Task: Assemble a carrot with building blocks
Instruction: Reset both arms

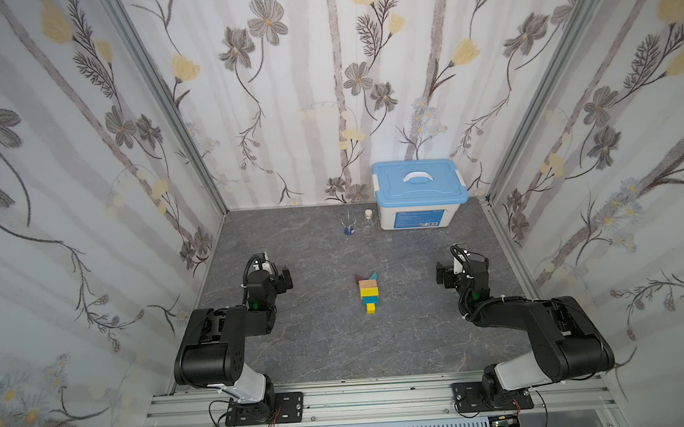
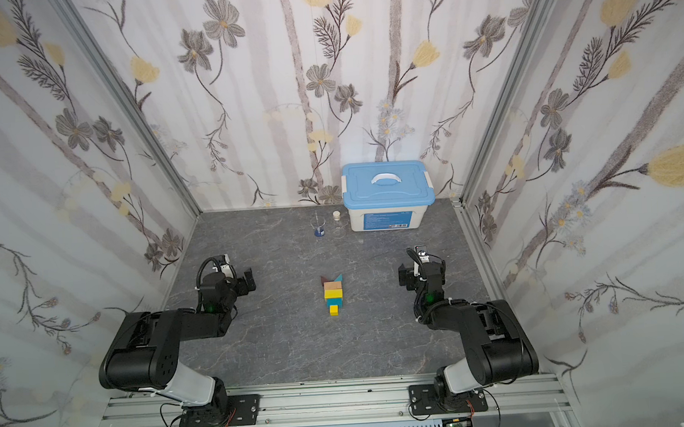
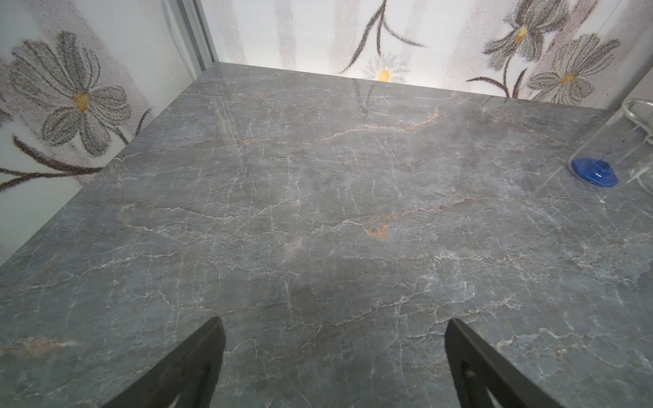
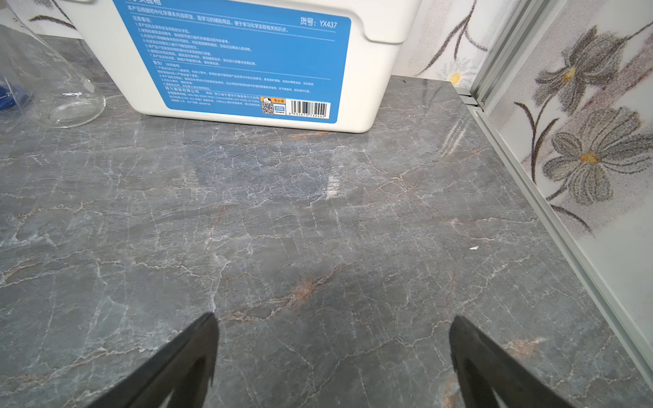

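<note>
The carrot [image 1: 368, 292] lies flat in the middle of the desk [image 1: 319, 344] and looks finished to me. The maroon triangle [image 1: 359, 278] and the teal triangle [image 1: 372, 276] form the leaves at its far end. The tan bar [image 1: 367, 284], the yellow bar [image 1: 369, 292] and the teal bar [image 1: 370, 300] follow, and the small yellow cube [image 1: 371, 308] is the tip nearest my bases.

My left fingers [image 3: 198, 364] are spread wide and hold nothing. They hang well apart from the carrot on its left. My right fingers [image 4: 190, 356] are equally wide and empty, well apart on its right.

The risk I see is disturbance. The blocks seem only butted together, so one low pass of either arm across the carrot would likely scatter them, the cube tip first. Beyond the carrot's leaf end stand a glass beaker [image 1: 349, 225] with blue in its bottom and a stoppered conical flask [image 1: 369, 221]. A careless reach that way could tip the glass.

Further beyond the carrot, to the right, sits the white storage box with a blue lid [image 1: 419, 194]. Its blue label [image 4: 233, 60] reads "货号: YX437", with the heading "注意事项", a QR code and a barcode. I can pick out "MADE IN CHINA", but the rest of the print is too fine to read.
</note>
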Robot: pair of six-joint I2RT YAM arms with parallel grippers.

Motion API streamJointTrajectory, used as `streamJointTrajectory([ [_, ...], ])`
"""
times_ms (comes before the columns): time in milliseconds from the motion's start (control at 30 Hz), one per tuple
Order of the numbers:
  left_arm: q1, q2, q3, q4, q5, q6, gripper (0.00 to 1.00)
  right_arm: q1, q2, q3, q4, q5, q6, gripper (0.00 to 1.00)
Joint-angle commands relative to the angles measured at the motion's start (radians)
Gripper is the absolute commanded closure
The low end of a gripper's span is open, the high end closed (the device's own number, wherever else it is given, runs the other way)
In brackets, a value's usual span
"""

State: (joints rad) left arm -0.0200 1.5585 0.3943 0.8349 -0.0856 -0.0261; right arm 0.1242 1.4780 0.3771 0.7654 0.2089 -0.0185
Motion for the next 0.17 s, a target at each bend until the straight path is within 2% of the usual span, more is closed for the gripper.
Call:
streamJointTrajectory([
  [0,0.001,0.004,0.006,0.042,-0.01,0.011,0.0,0.0,0.001,0.006,0.034,0.0,-0.003,0.0],
  [133,0.002,0.003,0.004,0.046,-0.007,0.009,0.0,0.0,-0.001,0.006,0.034,0.0,-0.003,0.0],
])
